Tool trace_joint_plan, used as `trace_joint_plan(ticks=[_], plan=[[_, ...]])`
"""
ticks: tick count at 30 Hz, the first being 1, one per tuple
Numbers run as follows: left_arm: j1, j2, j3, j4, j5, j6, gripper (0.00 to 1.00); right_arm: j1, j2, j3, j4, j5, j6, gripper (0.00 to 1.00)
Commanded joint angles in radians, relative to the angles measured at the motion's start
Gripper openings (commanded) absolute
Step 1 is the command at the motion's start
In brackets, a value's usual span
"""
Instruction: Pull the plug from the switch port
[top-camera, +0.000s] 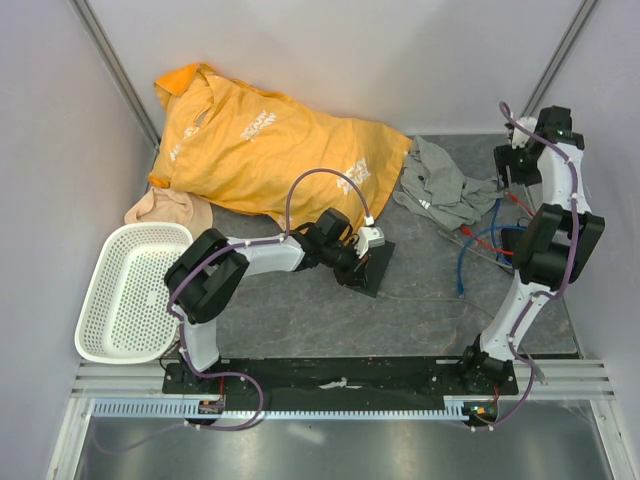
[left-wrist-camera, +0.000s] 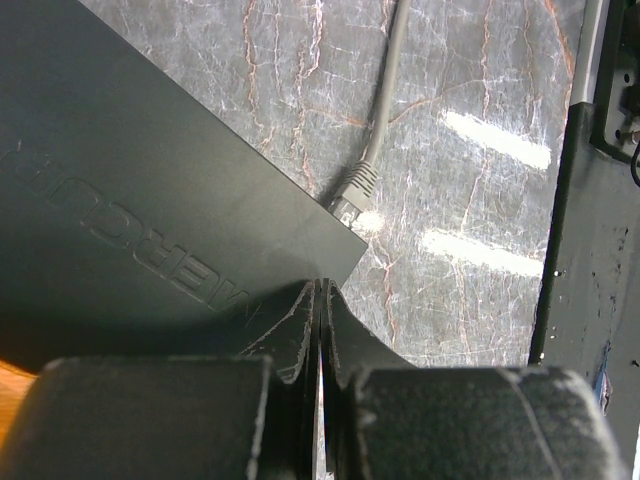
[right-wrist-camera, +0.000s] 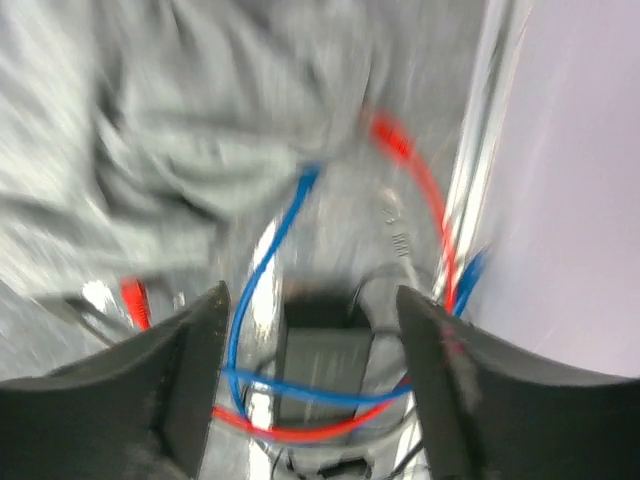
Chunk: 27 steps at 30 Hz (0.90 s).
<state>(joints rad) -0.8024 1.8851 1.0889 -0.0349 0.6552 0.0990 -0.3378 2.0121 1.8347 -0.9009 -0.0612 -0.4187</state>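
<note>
1. The switch (top-camera: 368, 265) lies flat near the centre of the table (top-camera: 420, 310), at 3 o'clock from the basket (top-camera: 100, 300) and at 6 o'clock from the shirt (top-camera: 260, 140).
2. The left gripper (left-wrist-camera: 318, 320) is over the near corner of the switch (left-wrist-camera: 150, 200). Its fingers are pressed together with nothing between them. Contact with the switch cannot be confirmed.
3. The port (left-wrist-camera: 340, 207) sits in the switch edge at 1 o'clock from the left fingertips, close to the same corner.
4. The plug (left-wrist-camera: 354, 192) is seated in the port. Its cable (left-wrist-camera: 385, 90) runs away toward 12 o'clock in the left wrist view.
5. The left gripper touches neither the plug nor the cable.
6. The right gripper (right-wrist-camera: 310, 295) is spread wide and holds nothing. It hangs near the table's right edge, well apart from the switch.
7. The right wrist view is blurred. A dark box, probably the brick (right-wrist-camera: 320, 355), lies between the right fingers, below them.
8. A blue cable (right-wrist-camera: 275, 240) and a red cable (right-wrist-camera: 420, 190) loop around the brick.
9. The cloth (right-wrist-camera: 180, 120) lies at 11 o'clock from the brick.
</note>
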Motion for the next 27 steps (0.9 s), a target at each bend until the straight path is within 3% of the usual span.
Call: trace_joint_plan(ticks=[1,2,3,8,11,13,18,20,23,27], plan=[[-0.015,-0.006,-0.006,-0.026,-0.026,0.045,0.02,0.011,-0.013,0.185,0.009,-0.141,0.026,0.83],[-0.017,-0.004,0.003,-0.031,-0.026,0.045,0.02,0.022,-0.063,0.167,0.032,-0.175,0.043,0.86],[-0.018,-0.004,0.008,-0.04,-0.026,0.045,0.02,0.026,-0.097,0.141,0.063,-0.222,0.041,0.98],[-0.02,-0.009,0.022,-0.056,-0.035,0.056,0.01,0.078,-0.291,-0.104,0.183,-0.562,0.073,0.98],[-0.018,-0.017,0.014,-0.059,-0.039,0.061,0.01,0.102,-0.285,-0.178,0.051,-0.773,0.061,0.98],[-0.02,-0.02,0.006,-0.059,-0.039,0.062,0.02,0.111,-0.241,-0.209,-0.12,-0.946,-0.042,0.98],[-0.018,-0.035,-0.026,-0.06,-0.052,0.077,0.02,0.17,-0.231,-0.465,-0.251,-1.025,-0.201,0.97],[-0.017,-0.035,-0.037,-0.06,-0.075,0.079,0.02,0.213,-0.214,-0.532,-0.331,-1.022,-0.31,0.9],[-0.018,-0.035,-0.049,-0.056,-0.088,0.093,0.02,0.259,-0.162,-0.58,-0.421,-1.019,-0.425,0.82],[-0.018,-0.034,-0.05,-0.054,-0.094,0.099,0.02,0.278,-0.098,-0.598,-0.437,-1.026,-0.477,0.79]])
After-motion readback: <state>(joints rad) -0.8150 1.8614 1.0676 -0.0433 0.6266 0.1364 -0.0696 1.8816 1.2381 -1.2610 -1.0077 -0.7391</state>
